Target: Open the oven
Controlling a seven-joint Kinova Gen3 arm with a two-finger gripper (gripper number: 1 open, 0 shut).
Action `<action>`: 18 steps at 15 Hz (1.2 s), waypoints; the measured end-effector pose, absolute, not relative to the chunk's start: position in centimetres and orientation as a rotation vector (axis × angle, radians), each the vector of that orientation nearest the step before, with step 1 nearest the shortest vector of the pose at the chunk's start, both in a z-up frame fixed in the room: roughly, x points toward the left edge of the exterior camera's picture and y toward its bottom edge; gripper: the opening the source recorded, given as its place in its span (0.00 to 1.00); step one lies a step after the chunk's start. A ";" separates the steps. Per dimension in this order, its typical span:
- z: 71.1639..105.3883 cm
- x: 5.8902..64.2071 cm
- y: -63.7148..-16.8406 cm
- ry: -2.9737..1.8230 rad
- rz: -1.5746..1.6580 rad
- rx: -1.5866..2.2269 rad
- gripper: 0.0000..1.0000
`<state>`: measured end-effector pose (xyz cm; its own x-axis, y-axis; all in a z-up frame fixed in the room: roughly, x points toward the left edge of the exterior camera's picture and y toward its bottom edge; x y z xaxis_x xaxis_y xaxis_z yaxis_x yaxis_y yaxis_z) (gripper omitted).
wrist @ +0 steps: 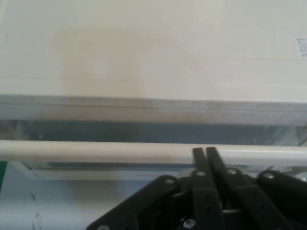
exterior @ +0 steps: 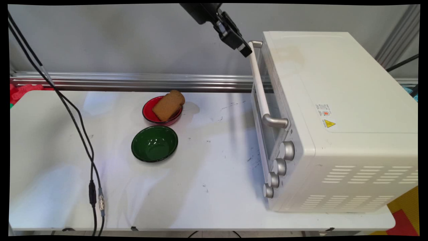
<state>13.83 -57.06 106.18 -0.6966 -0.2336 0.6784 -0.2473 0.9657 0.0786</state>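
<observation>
Tool closed at the toaster oven's door handle.

Left of the toaster oven (exterior: 334, 117) on the worktop (exterior: 207, 187): one green bowl (exterior: 154, 144), one red bowl (exterior: 162, 110) holding one bread slice (exterior: 168, 105). Tool (exterior: 245, 51), fingers pressed together and holding nothing, sits at the far end of the handle (exterior: 260, 80), whose long axis runs toward the four knobs (exterior: 279, 166).

Toaster oven (exterior: 337, 110): matt cream painted metal, glass door, smooth white handle bar (exterior: 259, 80), brushed-metal knobs (exterior: 279, 166). Green bowl (exterior: 154, 144), red bowl (exterior: 162, 112): glossy enamel look. Bread slice (exterior: 168, 105): rough, porous. Bench (exterior: 207, 174): smooth white, scuffed. Gripper (wrist: 205, 154): matt black plastic.
</observation>
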 end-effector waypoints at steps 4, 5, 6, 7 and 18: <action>104.9 13.0 -57.7 -2.350 0.008 0.360 0.00; 104.4 12.6 -57.8 -2.345 0.004 0.365 0.00; 103.9 12.3 -58.0 -2.341 0.001 0.368 0.00; 103.4 12.0 -58.0 -2.339 0.000 0.369 0.00; 98.6 8.5 -59.8 -2.315 0.022 0.339 0.00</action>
